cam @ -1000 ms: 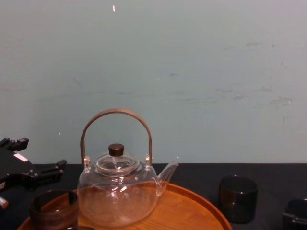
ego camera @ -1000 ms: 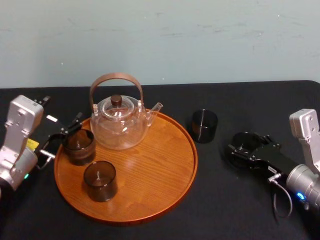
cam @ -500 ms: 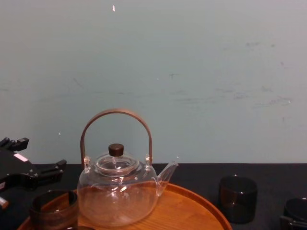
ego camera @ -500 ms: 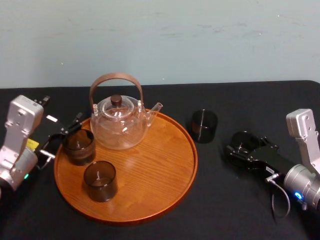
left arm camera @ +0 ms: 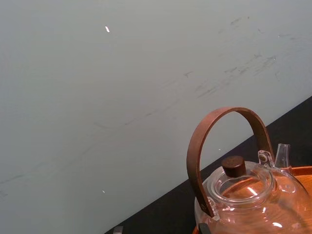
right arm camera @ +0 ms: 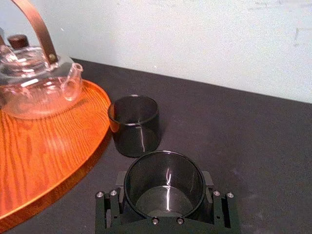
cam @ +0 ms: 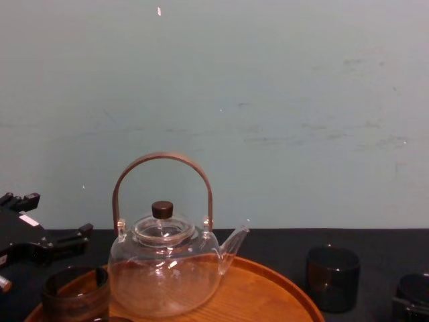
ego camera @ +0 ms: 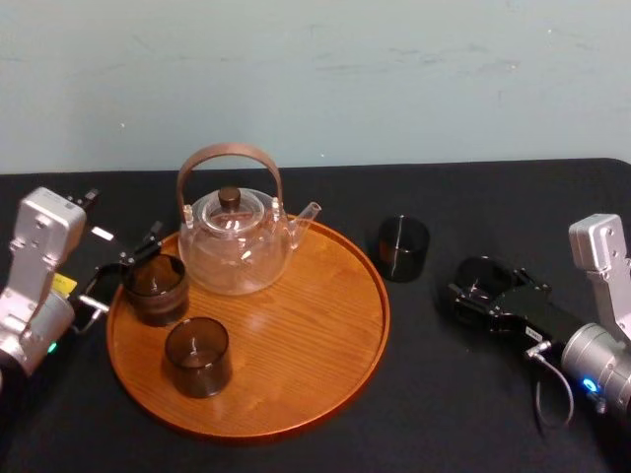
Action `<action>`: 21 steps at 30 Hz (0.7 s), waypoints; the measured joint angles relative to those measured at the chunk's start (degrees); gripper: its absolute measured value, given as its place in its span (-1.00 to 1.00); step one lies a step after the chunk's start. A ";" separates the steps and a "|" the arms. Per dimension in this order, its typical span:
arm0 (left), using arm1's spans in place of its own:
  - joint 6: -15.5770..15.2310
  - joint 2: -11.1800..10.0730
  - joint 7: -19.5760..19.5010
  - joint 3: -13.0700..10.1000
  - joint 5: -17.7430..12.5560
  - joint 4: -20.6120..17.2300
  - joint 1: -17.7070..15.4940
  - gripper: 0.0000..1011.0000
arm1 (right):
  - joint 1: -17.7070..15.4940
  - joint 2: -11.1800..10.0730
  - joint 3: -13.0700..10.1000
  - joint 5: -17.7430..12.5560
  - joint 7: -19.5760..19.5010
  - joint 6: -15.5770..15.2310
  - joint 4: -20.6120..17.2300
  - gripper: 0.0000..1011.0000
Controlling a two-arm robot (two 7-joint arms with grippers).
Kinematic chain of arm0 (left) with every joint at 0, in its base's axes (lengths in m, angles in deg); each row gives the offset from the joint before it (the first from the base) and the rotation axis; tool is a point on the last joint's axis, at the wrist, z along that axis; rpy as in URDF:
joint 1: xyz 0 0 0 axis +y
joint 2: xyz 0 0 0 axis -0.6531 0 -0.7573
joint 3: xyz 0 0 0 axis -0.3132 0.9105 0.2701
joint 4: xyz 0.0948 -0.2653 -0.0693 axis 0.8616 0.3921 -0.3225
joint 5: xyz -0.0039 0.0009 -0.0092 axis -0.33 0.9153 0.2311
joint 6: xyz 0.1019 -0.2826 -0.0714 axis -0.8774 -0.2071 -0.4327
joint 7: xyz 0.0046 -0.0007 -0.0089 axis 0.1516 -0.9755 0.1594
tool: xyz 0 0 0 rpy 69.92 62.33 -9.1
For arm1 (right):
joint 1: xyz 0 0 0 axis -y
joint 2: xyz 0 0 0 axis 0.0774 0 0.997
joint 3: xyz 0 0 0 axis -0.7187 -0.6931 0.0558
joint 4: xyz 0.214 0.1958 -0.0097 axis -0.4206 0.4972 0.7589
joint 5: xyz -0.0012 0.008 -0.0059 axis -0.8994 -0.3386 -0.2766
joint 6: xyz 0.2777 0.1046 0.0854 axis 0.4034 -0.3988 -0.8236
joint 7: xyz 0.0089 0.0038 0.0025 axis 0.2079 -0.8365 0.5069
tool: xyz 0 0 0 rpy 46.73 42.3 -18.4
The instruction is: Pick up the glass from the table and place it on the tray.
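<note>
Within the right tool (right arm camera: 165,196), gripped, sits a dark, smoky, cylindrical glass (right arm camera: 164,181).

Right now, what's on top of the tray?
Clear glass teapot at the back, rear dark glass and front dark glass on the left of the tray. Wood beneath the glasses is hidden. Right gripper holds a third glass off-tray; left gripper beside the rear glass.

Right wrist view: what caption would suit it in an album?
Right gripper clasping a dark smoky glass cup; a second dark glass cup and the round orange-brown wooden tray lie beyond.
</note>
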 joint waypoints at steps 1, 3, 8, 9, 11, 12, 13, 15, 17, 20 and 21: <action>0.00 0.00 0.00 0.00 0.00 0.00 0.00 0.98 | -0.13 -0.17 0.00 -0.13 0.31 0.35 -0.33 0.79; 0.00 0.00 0.00 0.00 0.00 0.00 0.00 0.98 | -0.27 -0.39 0.07 -0.19 0.60 0.60 -0.87 0.79; 0.00 0.00 0.00 0.00 0.00 0.00 0.00 0.98 | -0.79 -1.02 0.50 -0.17 1.09 1.13 -3.03 0.79; 0.00 0.00 0.00 0.00 0.00 0.00 0.00 0.98 | -1.00 -1.14 0.68 -0.14 1.17 1.34 -3.76 0.79; 0.00 0.00 0.00 0.00 0.00 0.00 0.00 0.98 | -1.19 -1.22 0.90 -0.10 1.23 1.57 -4.56 0.79; 0.00 0.00 0.00 0.00 0.00 0.00 0.00 0.98 | -1.28 -1.25 1.04 -0.08 1.30 1.67 -5.00 0.79; 0.00 0.00 0.00 0.00 0.00 0.00 0.00 0.98 | -1.42 -1.31 1.38 -0.03 1.53 1.85 -5.76 0.79; 0.00 0.00 0.00 0.00 0.00 0.00 0.00 0.98 | -1.48 -1.33 2.12 0.12 1.95 2.05 -6.61 0.79; 0.00 0.00 0.00 0.00 0.00 0.00 0.00 0.98 | -1.45 -1.32 2.79 0.33 2.35 2.18 -7.08 0.79; 0.00 0.00 0.00 0.00 0.00 0.00 0.00 0.98 | -1.16 -1.20 4.09 0.56 3.09 2.29 -7.70 0.79; 0.00 0.00 0.00 0.00 0.00 0.00 0.00 0.98 | -1.06 -1.14 4.50 0.61 3.31 2.31 -7.82 0.79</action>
